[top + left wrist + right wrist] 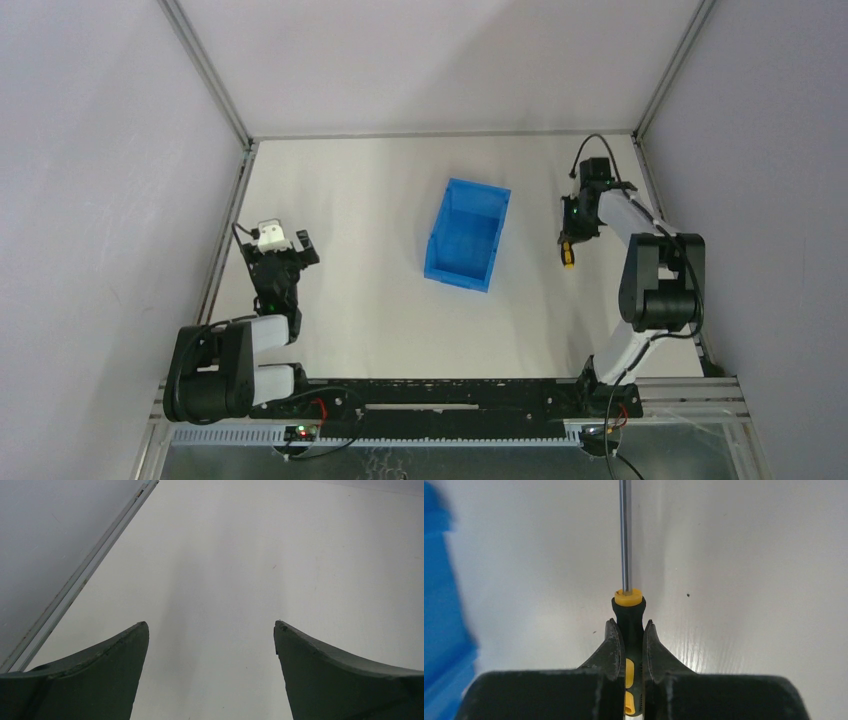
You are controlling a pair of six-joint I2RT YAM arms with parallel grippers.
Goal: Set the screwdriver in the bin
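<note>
White table (370,300) inside grey walls is carrying the bin (458,272) at the overhead view's centre. Right of it, the right hand (629,630) is clamping the screwdriver (629,600) by its black-and-yellow handle. Likely light and stiff, it is sitting best gripped there, not on the slick thin shaft. At left, the left hand (211,625) is gaping wide, empty.
</note>
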